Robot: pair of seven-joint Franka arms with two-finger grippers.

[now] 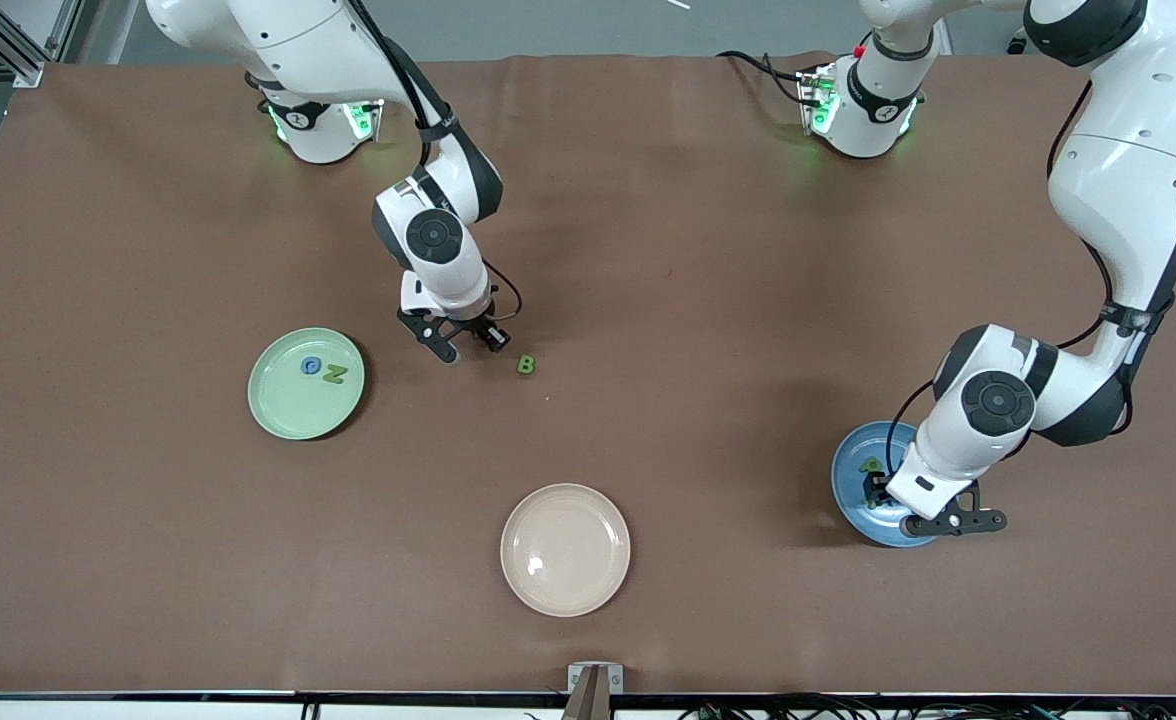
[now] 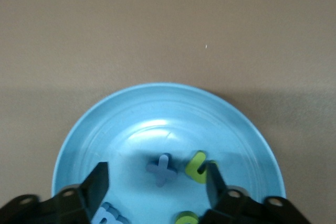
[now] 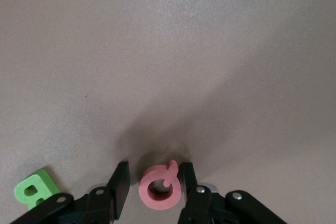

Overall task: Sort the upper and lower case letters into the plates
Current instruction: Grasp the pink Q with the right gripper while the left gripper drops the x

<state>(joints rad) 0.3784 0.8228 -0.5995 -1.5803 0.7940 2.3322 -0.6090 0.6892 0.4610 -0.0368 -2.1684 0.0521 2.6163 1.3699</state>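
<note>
Right end effector (image 3: 153, 182) low over the counter (image 1: 708, 200), fingers narrowed around the red Q (image 3: 160, 187), green B (image 1: 526, 365) lying just beside. Left end effector (image 2: 157, 182) spread open, holding nothing, above the blue plate (image 2: 131, 114) with blue x (image 2: 162, 169) and small green letters (image 2: 197, 166). Pale green plate (image 1: 283, 415) carrying blue G (image 1: 311, 367) and green N (image 1: 334, 375).

Brown cloth (image 1: 648, 200) covering table, creasing faintly near top edge; grey floor (image 1: 548, 25) showing above; metal frame (image 1: 8, 40) standing at corner.
</note>
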